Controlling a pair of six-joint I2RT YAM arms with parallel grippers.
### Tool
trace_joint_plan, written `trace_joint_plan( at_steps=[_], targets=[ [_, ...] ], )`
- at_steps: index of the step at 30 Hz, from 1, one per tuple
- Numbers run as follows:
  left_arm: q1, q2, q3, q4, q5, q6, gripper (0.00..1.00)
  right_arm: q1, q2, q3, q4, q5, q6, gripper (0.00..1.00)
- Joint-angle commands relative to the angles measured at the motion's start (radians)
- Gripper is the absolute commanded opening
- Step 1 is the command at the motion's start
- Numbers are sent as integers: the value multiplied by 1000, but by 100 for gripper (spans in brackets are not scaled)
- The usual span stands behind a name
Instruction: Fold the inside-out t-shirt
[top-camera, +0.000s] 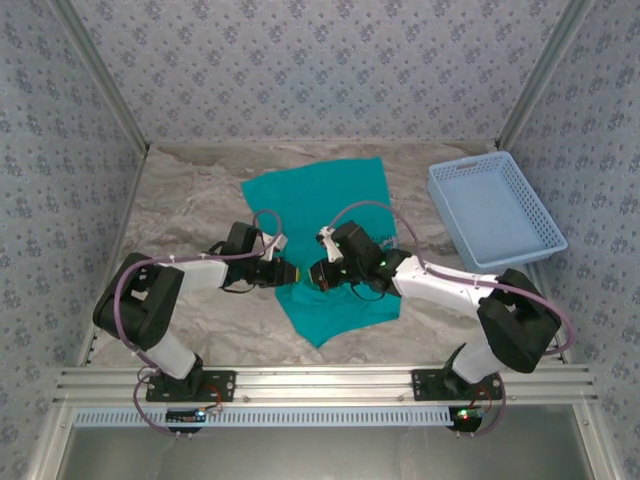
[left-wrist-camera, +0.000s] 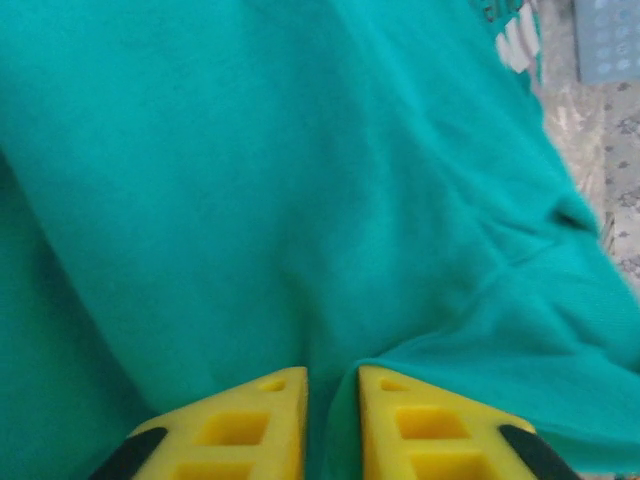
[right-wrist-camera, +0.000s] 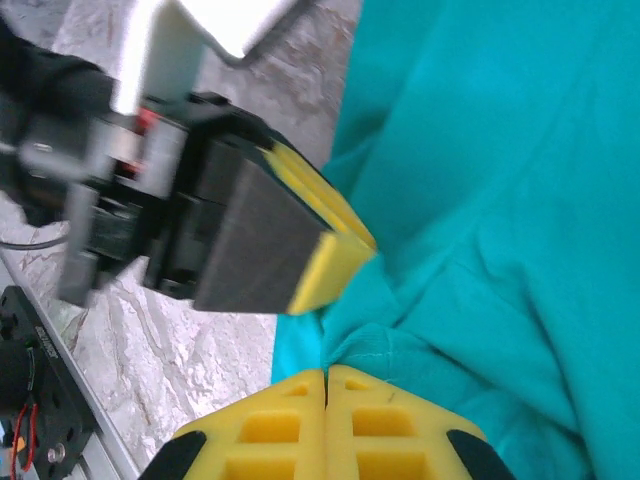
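Cloth this soft and light will sag and slip, so we'd take hems. The inside-out t-shirt (top-camera: 320, 200) lies mid table (top-camera: 190, 200); the right gripper (right-wrist-camera: 326, 375) is pinched near its middle. The left gripper (left-wrist-camera: 332, 375) stands narrowly apart over a fold, hold unclear.

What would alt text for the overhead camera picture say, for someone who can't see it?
A robot's left gripper and right gripper nearly meet over a teal t-shirt spread on a marbled table. A light blue basket sits at the far right.

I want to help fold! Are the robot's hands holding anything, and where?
The right gripper pinches the shirt near its middle. With the left gripper, I cannot tell.
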Motion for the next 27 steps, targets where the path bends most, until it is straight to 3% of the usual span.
trace_joint_plan(
  at_steps=[1,4,10,16,22,27],
  targets=[
    [8,22,38,-32,-49,55,28,-6,35,50,-45,-16,-97,3],
    [8,-13,44,-39,-62,84,32,-16,92,94,-10,-31,-82,6],
    [8,-170,15,-108,-158,173,39,-31,167,189,-12,66,-25,16],
    [2,-298,-63,-40,-190,187,42,-84,209,237,-4,-2,-39,21],
    [-87,-284,-1,-66,-216,285,46,-132,55,145,-62,30,-109,35],
    [-233,-280,77,-191,-398,410,49,-174,-121,-3,-99,106,-203,46]
  ],
)
